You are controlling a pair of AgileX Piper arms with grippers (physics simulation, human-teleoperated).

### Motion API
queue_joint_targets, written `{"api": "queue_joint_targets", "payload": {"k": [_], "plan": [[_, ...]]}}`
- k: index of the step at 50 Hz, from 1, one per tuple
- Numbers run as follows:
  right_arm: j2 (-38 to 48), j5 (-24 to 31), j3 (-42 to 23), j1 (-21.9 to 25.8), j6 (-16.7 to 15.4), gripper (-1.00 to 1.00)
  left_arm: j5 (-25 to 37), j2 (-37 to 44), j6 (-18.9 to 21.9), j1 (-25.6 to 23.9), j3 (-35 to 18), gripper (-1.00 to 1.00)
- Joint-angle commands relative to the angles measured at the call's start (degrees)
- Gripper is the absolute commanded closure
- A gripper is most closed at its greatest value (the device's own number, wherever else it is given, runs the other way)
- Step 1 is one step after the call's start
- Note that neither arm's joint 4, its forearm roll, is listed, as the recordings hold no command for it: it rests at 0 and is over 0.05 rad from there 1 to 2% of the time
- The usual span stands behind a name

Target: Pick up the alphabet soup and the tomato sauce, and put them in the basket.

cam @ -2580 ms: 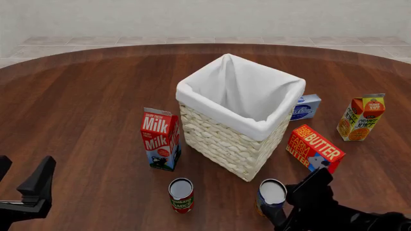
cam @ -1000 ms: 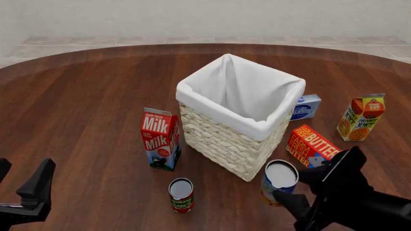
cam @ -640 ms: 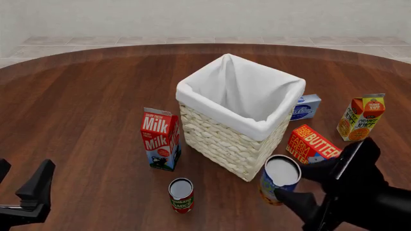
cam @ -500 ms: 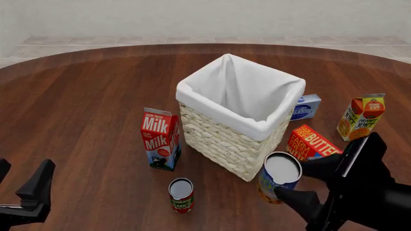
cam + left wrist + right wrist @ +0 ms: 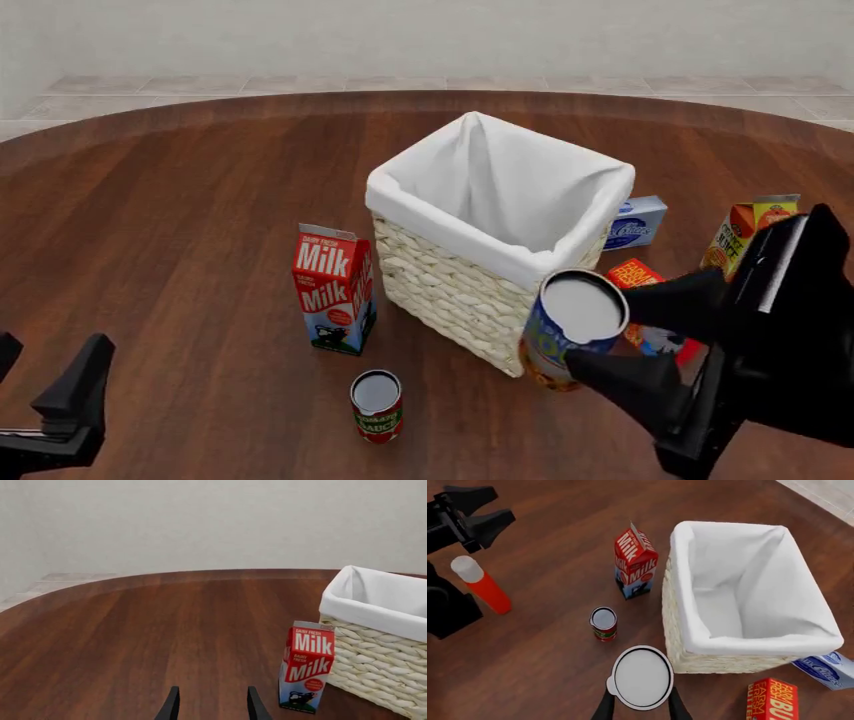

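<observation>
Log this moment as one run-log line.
right gripper: shut on alphabet soup, lifted beside basket | left gripper: open, idle | tomato sauce: on table

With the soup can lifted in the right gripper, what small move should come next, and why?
Probably carry it a bit higher and forward over the rim. The right gripper holds the alphabet soup off the table, beside the near corner of the basket, roughly level with the rim. The tomato sauce stands on the table.
</observation>
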Motion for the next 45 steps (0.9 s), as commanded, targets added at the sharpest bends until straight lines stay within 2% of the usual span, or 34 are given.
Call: {"api": "queue_joint_targets", "payload": {"k": [1,10,11,14,20,25,34,45], "plan": [[1.3,2.4,-6.1,1.2,1.8,1.0,0.5,-0.4,-0.1,0.0,0.0,-1.0],[2.9,3.2,-10.5,1.3,0.6,1.0,0.3,-0.3,-0.1,-0.1,0.0,-1.0],[3.5,3.7,-11.5,1.3,1.6,1.0,0.4,-0.4,-0.1,-0.1,0.0,-1.0],[4.7,4.2,-13.1,0.3,0.1,1.0,0.5,-0.5,-0.1,-0.1,0.0,-1.0],[6.5,4.5,-15.8,-0.3,-0.2,1.0,0.2,-0.2,-0.1,-0.1,0.0,-1.0],[9.5,3.5,-18.0,-2.0,-2.4,1.0,-0.3,0.3,-0.1,-0.1,0.0,-1.0],[14.3,2.0,-21.9,-3.1,-1.8,1.0,-0.6,0.8,-0.2,-0.1,0.0,-1.0],[18.2,1.2,-25.8,-5.8,-2.5,1.0,-0.4,0.5,0.0,0.0,0.0,-1.0]]}}
